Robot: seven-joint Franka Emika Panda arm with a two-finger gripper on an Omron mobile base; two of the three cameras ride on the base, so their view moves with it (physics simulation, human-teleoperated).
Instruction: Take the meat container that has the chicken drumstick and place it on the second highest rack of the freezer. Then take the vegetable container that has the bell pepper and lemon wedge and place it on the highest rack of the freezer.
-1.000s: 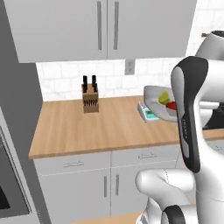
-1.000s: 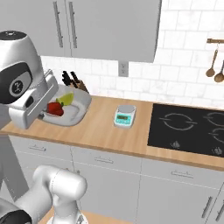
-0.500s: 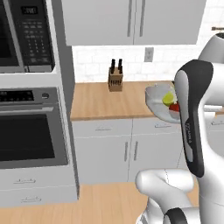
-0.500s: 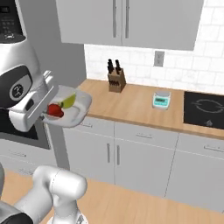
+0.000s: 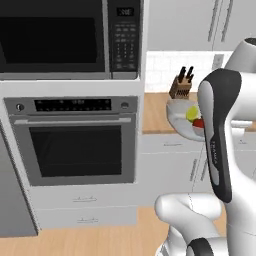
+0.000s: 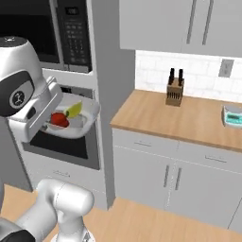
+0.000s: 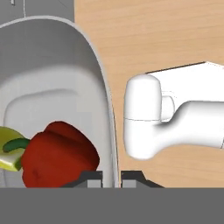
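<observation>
gripper [image 7: 111, 177]: clenched on vegetable container [image 7: 94, 65] rim, carried in air before the oven [image 5: 75, 140]
contents: bell pepper [image 7: 57, 157] beside lemon wedge [image 7: 8, 151]
right base view: scale [image 6: 233, 115] on counter [image 6: 189, 116]

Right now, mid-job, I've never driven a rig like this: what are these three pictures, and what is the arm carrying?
The machine is a white robot arm on a driving base in a simulated kitchen. Two pictures come from cameras on the base, behind the arm to its left and right; the third looks along the hand.

The end effector is shut on the rim of a pale grey vegetable container, held up in the air in front of the oven. Inside it lie the red bell pepper and the yellow-green lemon wedge, touching each other.

A microwave sits above the oven. On the wooden counter stand a knife block and a small kitchen scale.
</observation>
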